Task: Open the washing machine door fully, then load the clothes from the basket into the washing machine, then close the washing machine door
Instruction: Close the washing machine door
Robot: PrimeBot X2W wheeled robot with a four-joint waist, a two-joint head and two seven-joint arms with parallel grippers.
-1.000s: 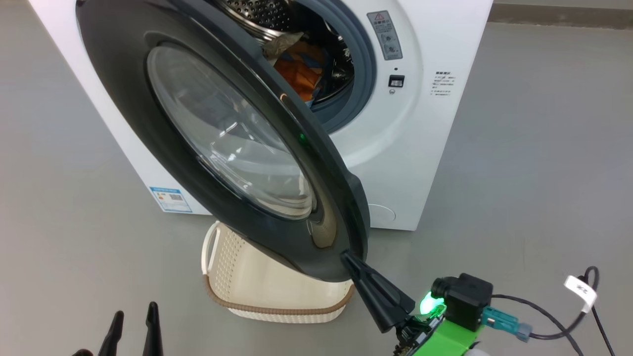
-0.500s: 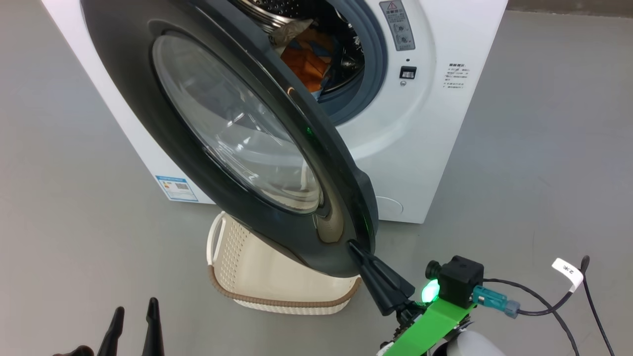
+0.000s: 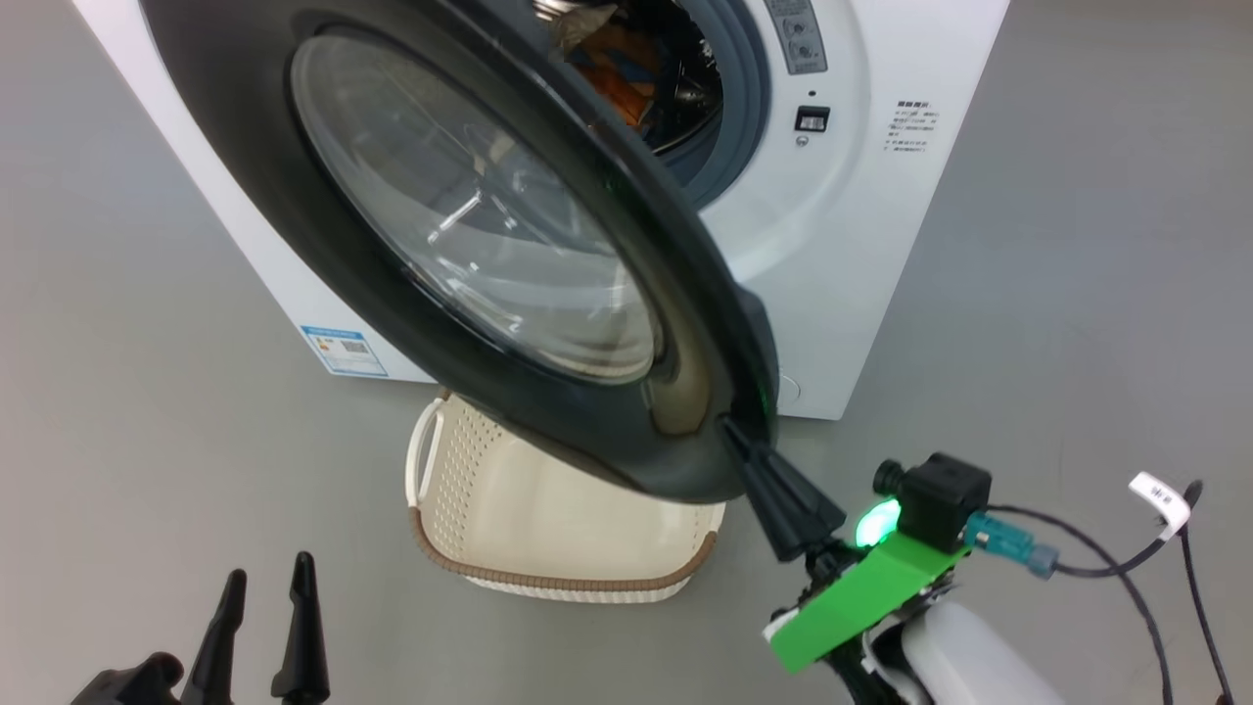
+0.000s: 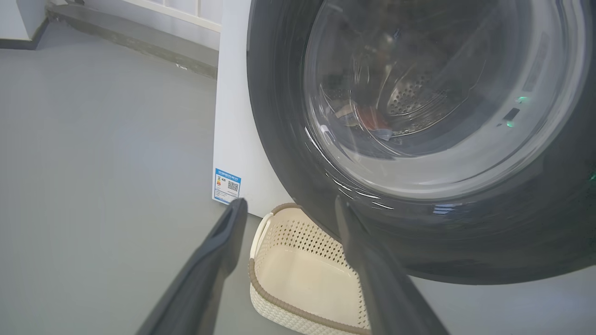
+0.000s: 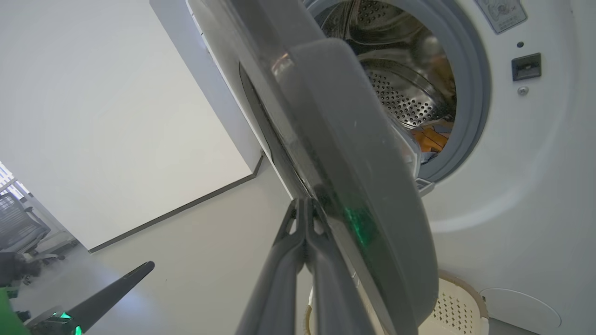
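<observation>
- Head view: right gripper [image 3: 732, 431] reaches up-left from the lower right, fingers pressed together, tips against the lower edge of the partly open washing machine door [image 3: 470, 225].
- At lower left, left gripper [image 3: 269, 573] points upward, jaws spread wide.
- Orange and blue clothes [image 3: 617, 69] lie inside the washing machine [image 3: 842, 274]; basket [image 3: 548, 580] sits on the floor beneath the door.

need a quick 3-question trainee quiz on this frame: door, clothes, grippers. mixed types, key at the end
1. True or false: the washing machine door is latched shut.
2. The clothes are: A draped over the door, B inside the washing machine, C held in a gripper.
3. Fill in: the closed fingertips at the door's lower rim belong to the ___ gripper.

Key
1. False: it stands partly open.
2. B: they lie in the drum.
3. Right: the right gripper, fingers together, meets the rim.
</observation>
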